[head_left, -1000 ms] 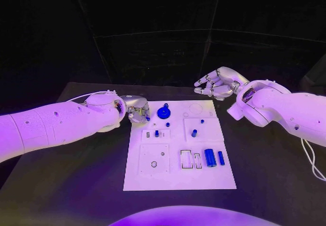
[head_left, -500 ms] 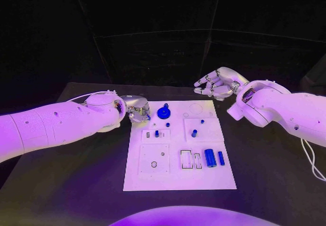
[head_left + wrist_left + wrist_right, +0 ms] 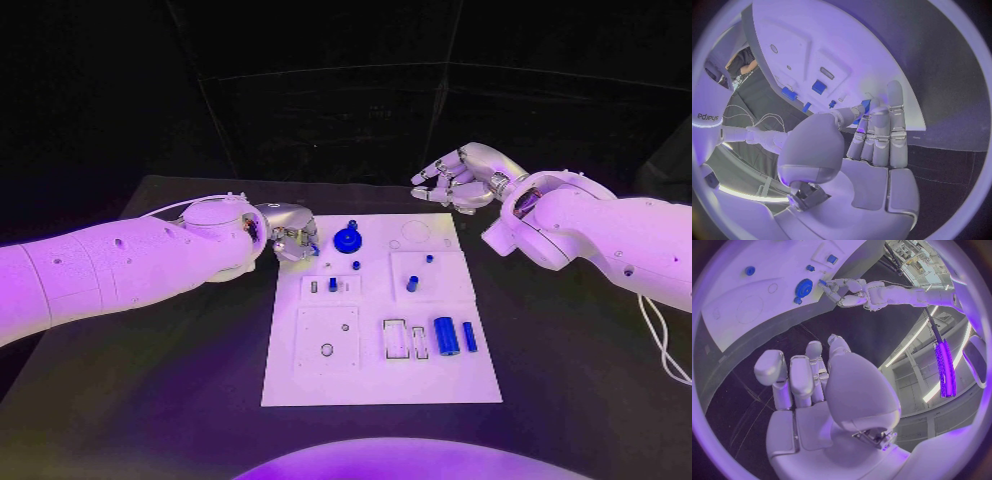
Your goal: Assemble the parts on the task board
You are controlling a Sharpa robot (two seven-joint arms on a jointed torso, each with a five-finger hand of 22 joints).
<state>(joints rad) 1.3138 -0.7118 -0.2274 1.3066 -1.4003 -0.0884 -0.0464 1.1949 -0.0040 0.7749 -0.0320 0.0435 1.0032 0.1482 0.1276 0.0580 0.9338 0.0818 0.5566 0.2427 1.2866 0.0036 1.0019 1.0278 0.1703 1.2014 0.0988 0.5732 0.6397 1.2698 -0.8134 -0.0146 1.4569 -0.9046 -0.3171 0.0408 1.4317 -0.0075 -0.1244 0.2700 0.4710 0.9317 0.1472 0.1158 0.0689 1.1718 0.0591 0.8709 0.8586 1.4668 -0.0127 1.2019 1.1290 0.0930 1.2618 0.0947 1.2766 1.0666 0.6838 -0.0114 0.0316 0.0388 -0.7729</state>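
A black table [image 3: 173, 400] filled the lower part of the head view, its far edge running across behind the work area. Behind it hung a dark backdrop [image 3: 332, 110] crossed by thin pale seams. A bright purple light bar [image 3: 945, 365] stood in the room beyond.

On the task board [image 3: 382, 375], the small parts near the left hand [image 3: 293, 236] are too small to identify. Whether its fingertips [image 3: 865, 107] hold a blue piece cannot be told.
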